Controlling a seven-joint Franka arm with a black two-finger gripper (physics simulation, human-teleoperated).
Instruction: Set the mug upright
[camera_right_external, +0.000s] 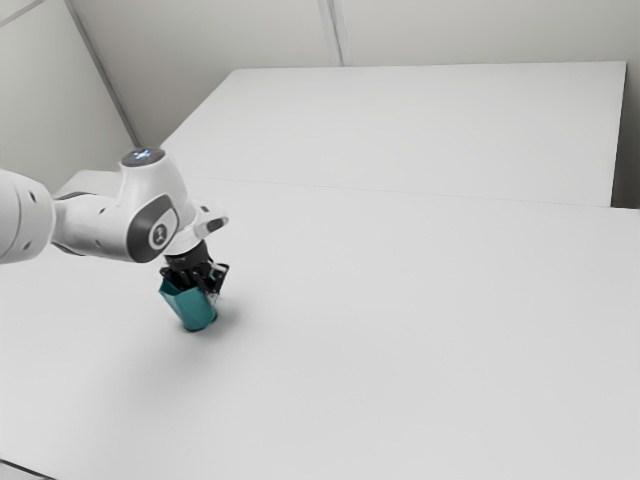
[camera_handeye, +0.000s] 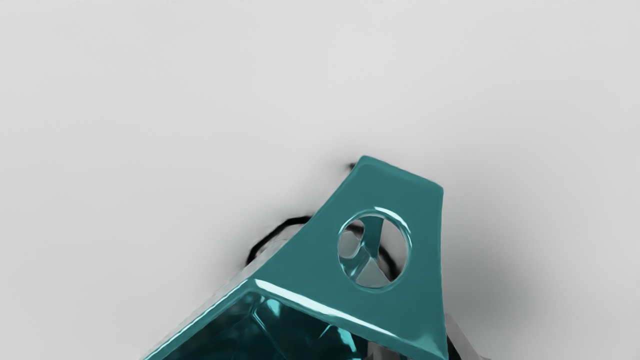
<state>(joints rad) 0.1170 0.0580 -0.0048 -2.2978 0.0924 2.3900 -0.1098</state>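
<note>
While the teal mug slants, I cannot tell if the end effector is open or gripping.

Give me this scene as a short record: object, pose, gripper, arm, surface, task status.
object: teal mug, open at the top, round hole through one flat part
pose: tilted, open end up and leaning toward the exterior view's left
gripper: black, at the mug's open end; hold on it can't be told
arm: white, in from the exterior view's left
surface: pale table; mug's contact with it unclear
status: not upright yet
</note>
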